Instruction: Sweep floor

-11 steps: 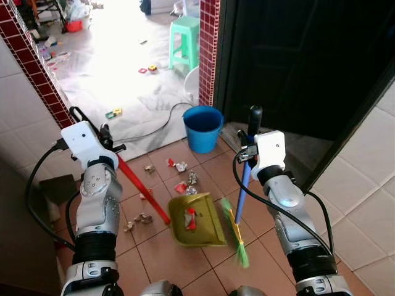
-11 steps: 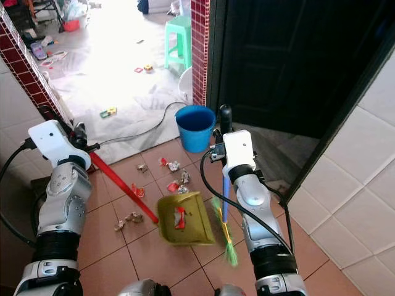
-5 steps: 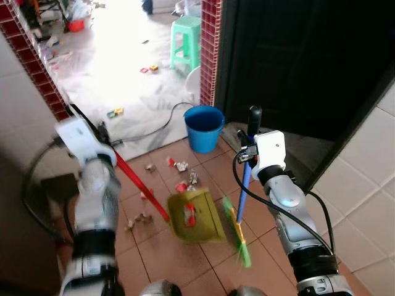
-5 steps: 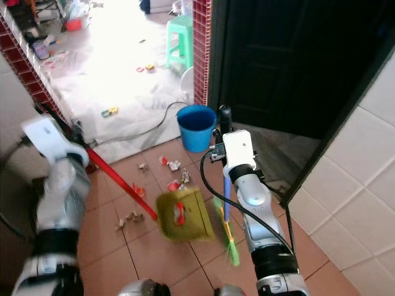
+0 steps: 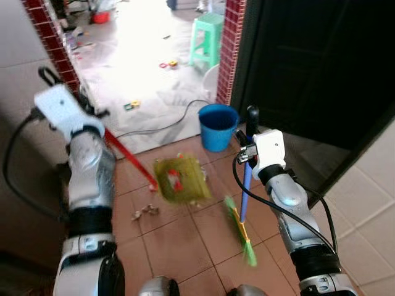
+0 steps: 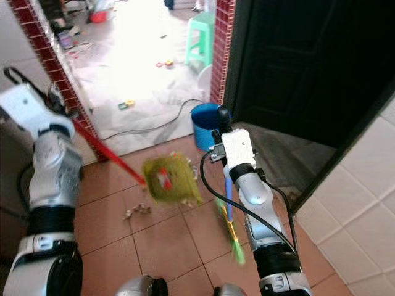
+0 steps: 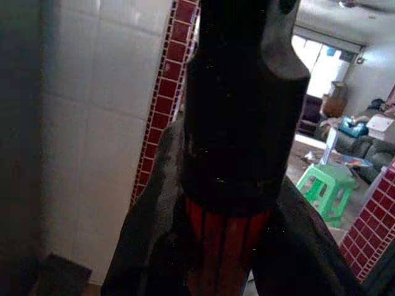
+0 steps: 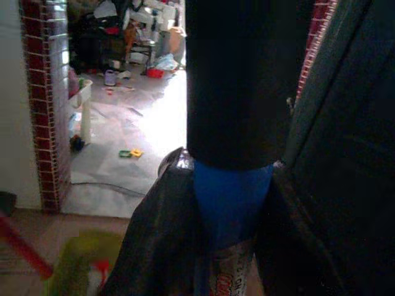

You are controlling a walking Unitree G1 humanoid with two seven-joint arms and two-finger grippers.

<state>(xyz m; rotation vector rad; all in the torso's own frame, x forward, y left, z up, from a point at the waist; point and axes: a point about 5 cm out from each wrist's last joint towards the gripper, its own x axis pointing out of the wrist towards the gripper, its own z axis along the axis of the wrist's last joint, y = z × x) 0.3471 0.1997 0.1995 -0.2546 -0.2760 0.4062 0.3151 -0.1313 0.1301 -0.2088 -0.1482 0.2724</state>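
My left gripper (image 5: 92, 112) is shut on the red handle (image 5: 126, 158) of the olive-green dustpan (image 5: 180, 179), which hangs tilted above the tiles with red and white scraps in it. The left wrist view looks along that red handle (image 7: 225, 253) with its black grip. My right gripper (image 5: 245, 152) is shut on the blue broom handle (image 5: 244, 188); the green bristles (image 5: 242, 237) rest on the floor to the right of the dustpan. A few crumpled scraps (image 5: 145, 211) lie on the tiles at lower left of the pan. The blue bucket (image 5: 218, 126) stands just beyond the pan.
A dark doorway (image 5: 308, 61) opens on the right, beside a red-tiled pillar (image 5: 233, 43). A green stool (image 5: 208, 38) and small toys (image 5: 131, 105) lie in the bright room beyond. A black cable (image 5: 163, 126) runs across the floor. White tiled wall (image 5: 376, 179) stands at right.
My left arm has lifted the dustpan off the floor and carried it up toward the bucket, tilting it. The camera view has shifted. The broom stays in place.
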